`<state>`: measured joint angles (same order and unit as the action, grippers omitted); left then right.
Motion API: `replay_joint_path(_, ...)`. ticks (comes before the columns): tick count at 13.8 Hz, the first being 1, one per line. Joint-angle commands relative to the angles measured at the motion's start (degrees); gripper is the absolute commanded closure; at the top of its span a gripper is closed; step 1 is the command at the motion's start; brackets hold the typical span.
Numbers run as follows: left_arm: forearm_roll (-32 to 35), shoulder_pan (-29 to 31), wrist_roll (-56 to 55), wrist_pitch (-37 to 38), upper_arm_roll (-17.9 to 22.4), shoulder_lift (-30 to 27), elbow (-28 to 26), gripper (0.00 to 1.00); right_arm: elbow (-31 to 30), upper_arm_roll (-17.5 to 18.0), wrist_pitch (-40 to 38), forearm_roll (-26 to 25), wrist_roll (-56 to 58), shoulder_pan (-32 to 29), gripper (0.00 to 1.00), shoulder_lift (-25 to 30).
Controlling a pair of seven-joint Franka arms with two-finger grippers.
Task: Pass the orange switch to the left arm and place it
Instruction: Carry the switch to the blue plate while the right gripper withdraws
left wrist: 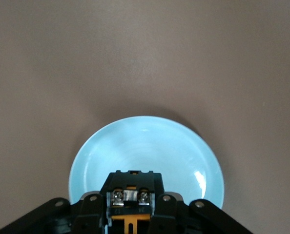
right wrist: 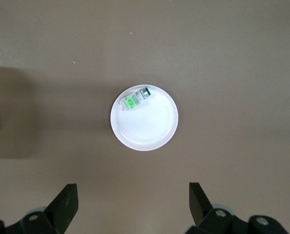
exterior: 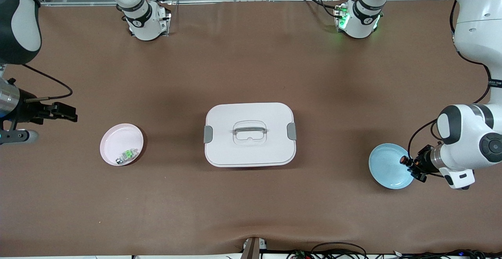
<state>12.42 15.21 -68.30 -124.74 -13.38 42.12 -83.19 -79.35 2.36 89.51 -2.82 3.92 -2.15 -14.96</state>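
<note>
The tiny black cylindrical orange switch (exterior: 405,160) with its orange-brown tip sits clamped in the left gripper (exterior: 410,163) over the round blue plate (exterior: 386,168). The large white lidded box (exterior: 250,134) stands mid-bench between both plates. The right gripper (exterior: 64,112), jaws wide open, moves high up, off to the side of the pink plate (exterior: 117,143) holding a green-and-silver part (exterior: 128,155).

Robotics lab, two white arms (exterior: 137,15) bolted along one edge of a brown-covered desk (exterior: 251,212), cables (exterior: 337,251) trailing at the opposite edge, green status light on one base (exterior: 359,19)
</note>
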Motion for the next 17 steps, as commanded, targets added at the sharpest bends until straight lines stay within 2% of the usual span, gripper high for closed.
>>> replay_joint_path(1, 1.64, -0.79, -9.37, -2.34, 0.46, 1.9, 1.36, 1.0, -6.08, 0.71, 2.07, 1.85, -0.75, -1.98, 0.0, 4.5)
replay_joint_path(4, 1.64, -0.88, -12.28, -2.44, 0.46, 3.14, 1.19, 1.0, -6.07, 0.71, 2.42, 7.19, -2.15, -3.91, 0.0, 4.5)
replay_joint_path(7, 1.65, -1.14, -14.31, -2.44, 0.46, 4.81, 1.1, 1.0, -4.15, 0.8, 2.25, 7.75, -11.89, -3.91, 0.0, 4.42)
replay_joint_path(11, 1.82, -1.41, -14.4, -2.44, 0.55, 6.3, 1.18, 1.0, 2.44, 0.71, -3.46, 8.18, -7.98, -5.84, 0.0, 4.59)
replay_joint_path(14, 2.44, -1.67, -13.79, -2.44, 0.55, 6.39, 1.18, 1.0, 3.24, 0.89, -4.52, 7.84, -6.56, -5.76, 0.0, 4.59)
replay_joint_path(15, 2.52, -1.67, -13.52, -2.44, 0.55, 6.39, 1.18, 0.87, 3.24, 0.98, -4.61, 7.66, -6.55, -5.67, 0.0, 4.59)
replay_joint_path(16, 2.53, -1.67, -13.35, -2.44, 0.55, 6.39, 1.18, 0.69, 3.24, 0.98, -4.87, 6.87, -6.55, -5.58, 0.0, 4.68)
replay_joint_path(17, 2.53, -1.67, -13.35, -2.44, 0.55, 6.39, 1.18, 0.46, 3.24, 0.89, -5.83, 5.82, -6.55, -5.67, 0.0, 5.03)
